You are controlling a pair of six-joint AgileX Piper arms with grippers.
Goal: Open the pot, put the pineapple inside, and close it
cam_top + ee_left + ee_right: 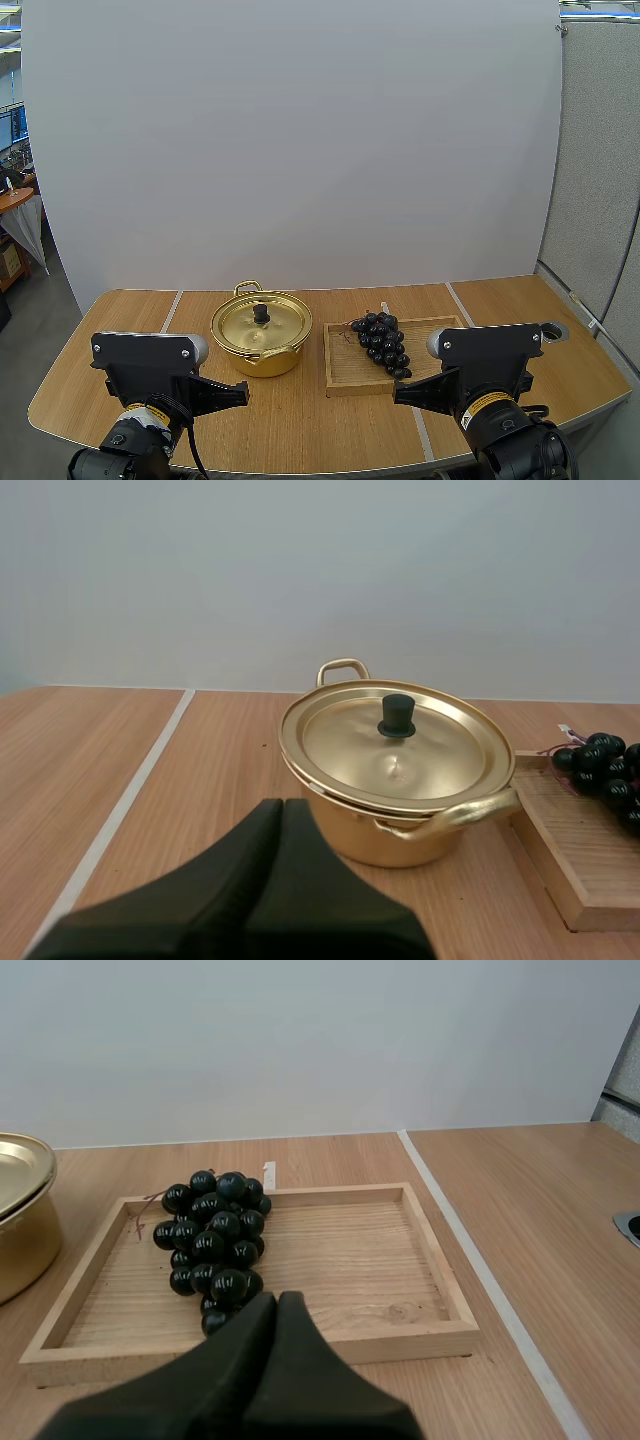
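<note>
A gold pot (261, 335) (400, 780) with two handles stands mid-table, its lid (395, 742) on, with a black knob (397, 716). Right of it a bunch of dark grapes (382, 341) (215, 1242) lies in a wooden tray (345, 375) (350, 1260); no pineapple is in sight. My left gripper (243, 393) (281, 810) is shut on nothing, hovering short of the pot's near side. My right gripper (398, 397) (277, 1302) is shut too, at the tray's near rim, just in front of the grapes.
The pot's edge (20, 1210) shows beside the tray in the right wrist view. Pale seams (170, 310) (458, 303) run across the wooden tabletop. A round metal fitting (553, 330) sits near the right table edge. Bare wood lies left of the pot and right of the tray.
</note>
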